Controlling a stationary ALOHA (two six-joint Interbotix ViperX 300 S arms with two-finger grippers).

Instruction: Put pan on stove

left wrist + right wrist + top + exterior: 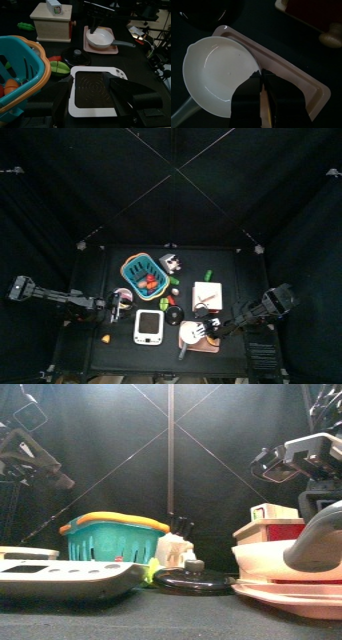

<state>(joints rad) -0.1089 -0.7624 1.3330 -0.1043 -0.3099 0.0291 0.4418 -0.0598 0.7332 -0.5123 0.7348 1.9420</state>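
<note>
Right end effector [261,82] pinches the rim of the small round whitish-silver pan [221,72], which sits on the flat pinkish-tan board [298,75]. Left end effector [100,107], spread, hovers left of the white rounded-rectangle stove with dark burner [93,87]. Lift the pan level before carrying it across. The dark round lid [75,54] lies between; the teal basket [20,75] stands beside the stove.

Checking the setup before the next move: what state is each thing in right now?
pan: upright on the pinkish board, empty, rim pinched by the right gripper.
stove: flat on the table, burner bare.
basket: upright, holding toy food.
left gripper: left of the stove, holding nothing.
</note>
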